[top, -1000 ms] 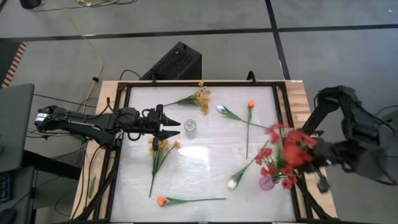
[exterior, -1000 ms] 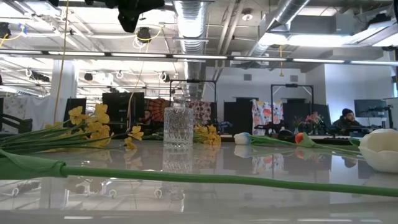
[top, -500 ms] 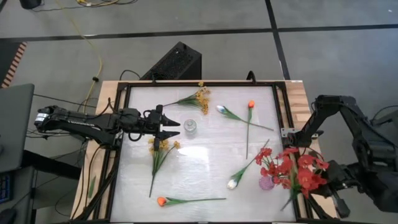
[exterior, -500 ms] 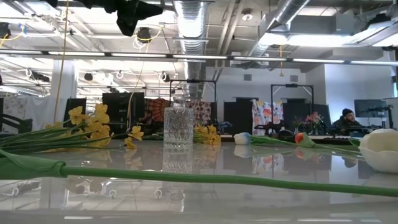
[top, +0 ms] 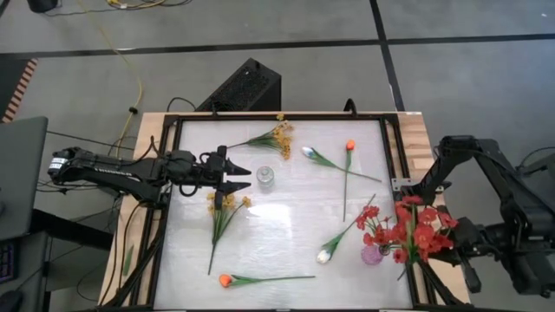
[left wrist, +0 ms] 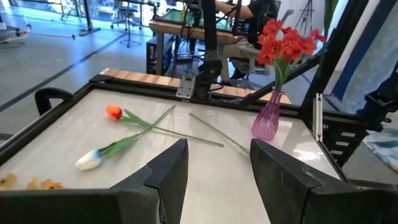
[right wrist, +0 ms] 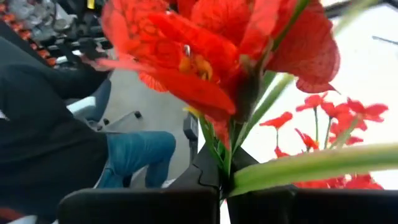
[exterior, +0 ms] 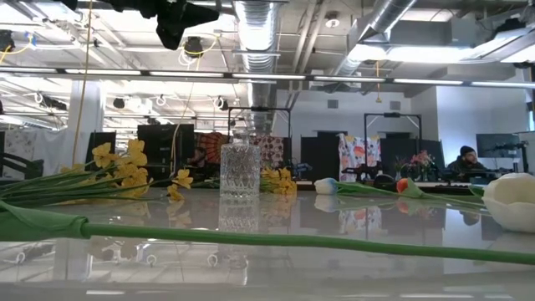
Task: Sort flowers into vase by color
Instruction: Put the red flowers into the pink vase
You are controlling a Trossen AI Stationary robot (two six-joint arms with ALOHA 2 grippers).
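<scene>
My right gripper [top: 447, 246] is at the table's near right edge, shut on a red blossom spray [top: 420, 230] held beside the purple vase [top: 371, 255], which holds more red blossoms [top: 380, 227]. My left gripper [top: 239, 179] is open and empty, level above the table, next to the clear glass vase [top: 265, 178]. Two yellow sprays [top: 276, 136] [top: 224, 208], two orange tulips [top: 349, 146] [top: 225, 280] and two white tulips [top: 310, 152] [top: 323, 256] lie flat on the white tabletop. My right gripper pinches the red spray's green stem [right wrist: 227, 177] between its two fingers, just below the blossoms. The spray is lifted clear of the table. Its blossoms [right wrist: 205, 56] stand beyond the fingertips, and its stem end [top: 402, 274] points toward the table's near edge.
A black frame [top: 395, 147] borders the white tabletop. The purple vase also shows in the left wrist view [left wrist: 268, 121], near the frame's posts. In the low view a green stem [exterior: 251, 237] lies across the front and the clear vase [exterior: 240, 171] stands mid-table.
My right gripper has carried the red spray from farther back toward the table's near edge and past its right edge, then come back a little toward the purple vase. The spray has stayed in its fingers, clear of the table.
</scene>
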